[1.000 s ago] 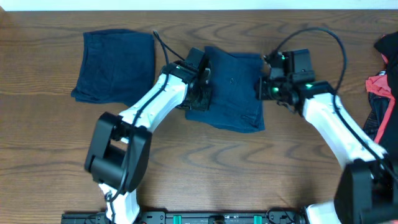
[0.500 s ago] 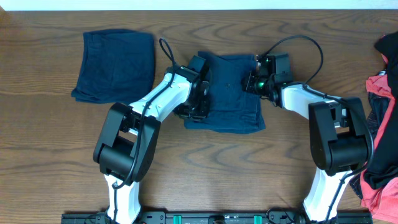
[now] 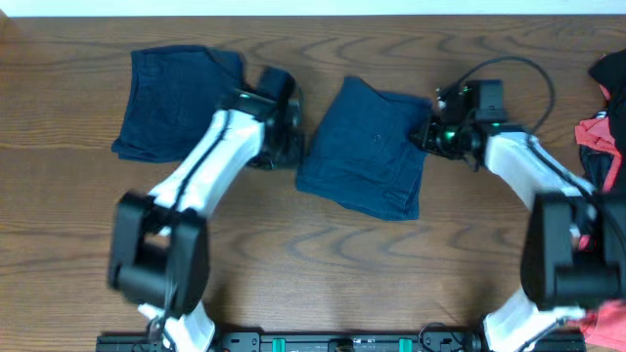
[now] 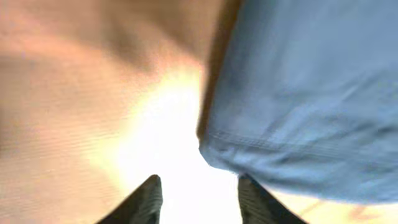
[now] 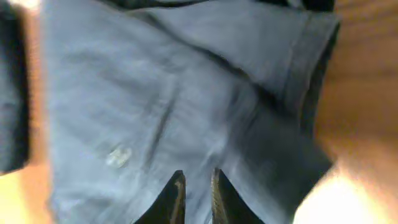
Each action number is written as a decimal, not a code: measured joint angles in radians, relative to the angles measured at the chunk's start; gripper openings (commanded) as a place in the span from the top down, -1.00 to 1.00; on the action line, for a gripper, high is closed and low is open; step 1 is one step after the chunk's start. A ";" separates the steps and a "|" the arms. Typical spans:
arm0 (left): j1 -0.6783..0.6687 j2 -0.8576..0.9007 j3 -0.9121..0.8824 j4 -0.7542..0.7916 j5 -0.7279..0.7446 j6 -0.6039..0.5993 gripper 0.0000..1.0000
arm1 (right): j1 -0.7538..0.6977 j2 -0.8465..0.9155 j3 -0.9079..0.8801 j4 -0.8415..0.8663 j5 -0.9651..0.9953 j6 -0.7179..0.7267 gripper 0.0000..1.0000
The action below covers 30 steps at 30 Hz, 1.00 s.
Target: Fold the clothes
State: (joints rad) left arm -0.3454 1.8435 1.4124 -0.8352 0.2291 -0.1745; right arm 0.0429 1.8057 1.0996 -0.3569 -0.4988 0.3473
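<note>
A folded dark blue garment (image 3: 362, 147) lies at the table's centre, turned slightly askew. My left gripper (image 3: 286, 137) is open and empty just left of the garment's left edge; in the left wrist view the jaws (image 4: 199, 186) frame bare table, with the garment's hem (image 4: 298, 106) to their right. My right gripper (image 3: 436, 133) is at the garment's upper right corner. In the right wrist view its jaws (image 5: 198, 180) are nearly together, over the blue cloth (image 5: 155, 106).
A second folded navy garment (image 3: 181, 98) lies at the back left. A heap of red and black clothes (image 3: 602, 117) sits at the right edge. The wooden table (image 3: 323, 264) is bare toward the front.
My left gripper let go and drew back left off the garment. My right gripper moved right, and the garment shifted and turned with it.
</note>
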 measured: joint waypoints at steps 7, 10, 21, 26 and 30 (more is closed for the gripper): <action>0.001 -0.040 0.002 0.070 -0.003 0.000 0.11 | 0.086 -0.156 0.003 -0.301 -0.010 -0.050 0.67; 0.002 0.005 0.002 0.071 -0.003 0.000 0.06 | 0.158 -0.123 -0.005 -0.373 0.053 -0.060 0.67; 0.002 0.061 0.002 0.066 -0.003 0.000 -0.01 | 0.276 0.032 -0.062 -0.376 0.246 0.016 0.98; 0.002 0.061 0.002 0.055 -0.003 0.000 -0.10 | 0.233 0.040 -0.031 -0.376 0.418 0.066 0.98; 0.002 0.061 0.002 0.064 -0.001 0.001 -0.24 | 0.135 0.042 -0.016 -0.376 0.617 0.082 0.92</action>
State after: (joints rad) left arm -0.3439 1.9049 1.4139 -0.7712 0.2283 -0.1734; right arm 0.1783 1.8481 1.0832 -0.7326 0.1184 0.4290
